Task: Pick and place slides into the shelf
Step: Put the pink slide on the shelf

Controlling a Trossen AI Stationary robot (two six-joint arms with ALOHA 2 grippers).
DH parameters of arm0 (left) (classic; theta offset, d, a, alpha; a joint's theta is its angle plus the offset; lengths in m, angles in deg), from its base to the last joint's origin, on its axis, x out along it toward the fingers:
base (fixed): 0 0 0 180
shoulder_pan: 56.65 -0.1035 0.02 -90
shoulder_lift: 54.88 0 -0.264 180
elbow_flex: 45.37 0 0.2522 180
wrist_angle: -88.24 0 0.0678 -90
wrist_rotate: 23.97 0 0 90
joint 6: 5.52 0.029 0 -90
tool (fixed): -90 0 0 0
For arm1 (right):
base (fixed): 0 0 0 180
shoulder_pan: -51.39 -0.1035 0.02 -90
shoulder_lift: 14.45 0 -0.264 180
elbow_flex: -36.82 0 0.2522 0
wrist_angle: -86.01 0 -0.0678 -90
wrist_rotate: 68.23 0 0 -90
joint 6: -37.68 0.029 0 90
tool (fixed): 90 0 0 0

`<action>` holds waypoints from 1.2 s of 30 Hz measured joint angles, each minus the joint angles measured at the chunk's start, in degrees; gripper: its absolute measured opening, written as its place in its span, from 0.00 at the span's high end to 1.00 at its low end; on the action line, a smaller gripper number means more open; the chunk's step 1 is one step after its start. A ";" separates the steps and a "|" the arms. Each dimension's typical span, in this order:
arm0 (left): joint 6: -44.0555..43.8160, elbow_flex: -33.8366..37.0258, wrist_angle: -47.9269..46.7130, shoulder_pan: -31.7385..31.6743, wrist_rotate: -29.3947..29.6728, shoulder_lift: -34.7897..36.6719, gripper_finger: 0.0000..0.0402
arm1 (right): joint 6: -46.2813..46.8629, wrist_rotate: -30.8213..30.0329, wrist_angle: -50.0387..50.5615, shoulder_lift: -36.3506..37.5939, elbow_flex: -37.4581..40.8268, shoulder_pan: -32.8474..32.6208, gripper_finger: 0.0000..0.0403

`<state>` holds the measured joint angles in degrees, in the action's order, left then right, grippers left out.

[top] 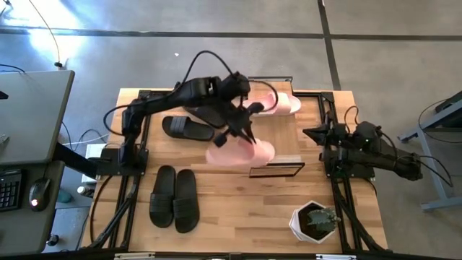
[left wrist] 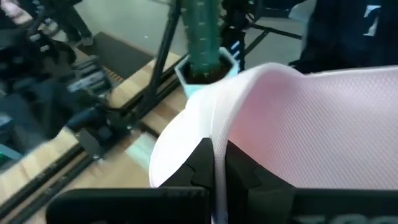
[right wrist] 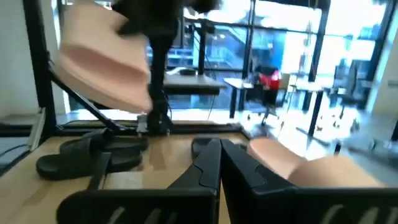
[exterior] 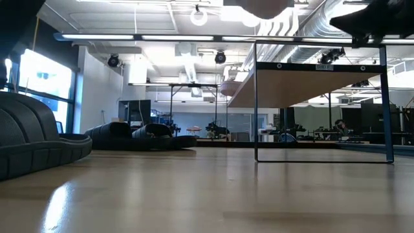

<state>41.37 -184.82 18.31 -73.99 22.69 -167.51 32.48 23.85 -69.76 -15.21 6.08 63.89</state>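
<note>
Pink slide (top: 234, 153) pinched at edge by left gripper (top: 244, 134), lifted clear beside shelf (top: 278, 170) for placing | other pink slide (top: 280, 103) on back of shelf | black slides (top: 175, 198) left of shelf | right gripper (top: 312, 133) right of shelf, fingers together, empty

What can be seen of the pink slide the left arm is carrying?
The pink slide is light pink, slip-on, with a finely textured, foam-like surface in the left wrist view. The left gripper is shut on its thin edge. In the high view it appears lifted off the table, blurred, over the middle beside the shelf. The right wrist view shows it hanging tilted. Its strap isn't clearly visible.
</note>
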 joint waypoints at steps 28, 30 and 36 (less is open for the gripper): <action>8.29 13.24 36.53 -10.05 -15.38 -7.89 1.00 | 9.36 0.55 35.84 -15.21 -36.71 0.02 0.89; 8.23 13.34 35.83 -10.34 -16.08 -8.05 1.00 | 10.75 0.38 44.62 -15.88 -42.05 0.02 0.91; 8.35 13.31 36.15 -10.45 -17.81 -7.92 1.00 | 16.76 -1.87 55.72 -10.84 -47.21 0.89 0.99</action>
<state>49.73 -171.51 54.46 -84.44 4.88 -175.43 49.25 21.97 -14.04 -26.05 -41.13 64.78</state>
